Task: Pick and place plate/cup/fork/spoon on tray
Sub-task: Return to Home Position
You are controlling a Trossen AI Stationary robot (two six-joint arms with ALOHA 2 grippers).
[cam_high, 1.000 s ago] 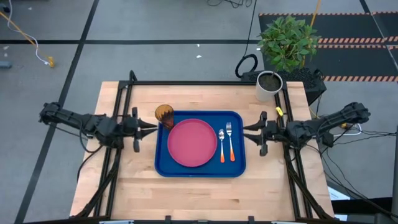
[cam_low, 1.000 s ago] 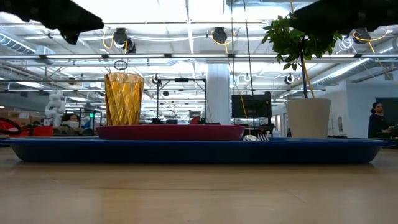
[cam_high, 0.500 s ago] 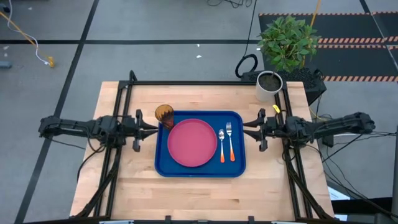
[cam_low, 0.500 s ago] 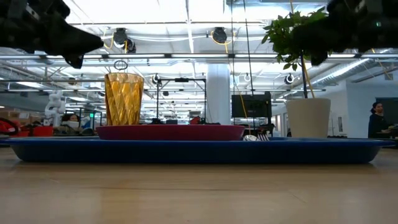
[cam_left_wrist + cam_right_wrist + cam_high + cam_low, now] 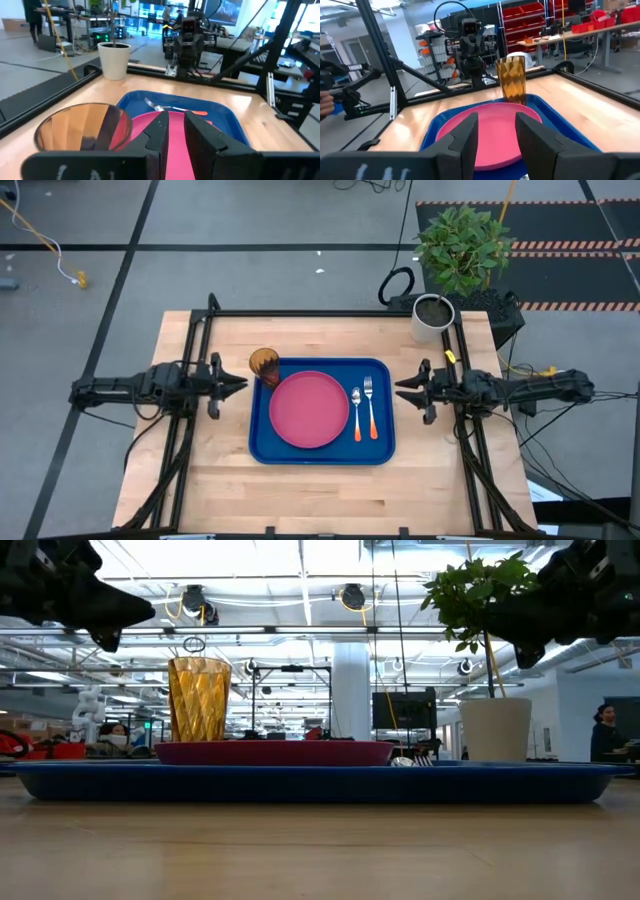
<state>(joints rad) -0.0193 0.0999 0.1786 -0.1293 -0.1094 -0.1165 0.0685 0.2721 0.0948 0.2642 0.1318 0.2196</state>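
1. Large blue rectangular plastic tray lying at the middle of the wooden table; round flat pink-red plastic plate resting flat inside it
2. Small translucent amber ribbed tumbler upright on the tray's far left corner, just beside the plate
3. Orange-handled spoon with round silver bowl and orange-handled fork with silver tines side by side on the tray, right of the plate
4. Left gripper off the tray's left edge, fingers narrowly apart, holding nothing
5. Right gripper off the tray's right edge, fingers spread wider, empty
6. Likely handling: plate light and stiff, best taken at the rim; tumbler light, smooth, easily tipped, best pinched across its wall; cutlery thin and low, best taken at the handles
7. White pot with a green plant at the far right corner, well apart; nothing between grippers and tray
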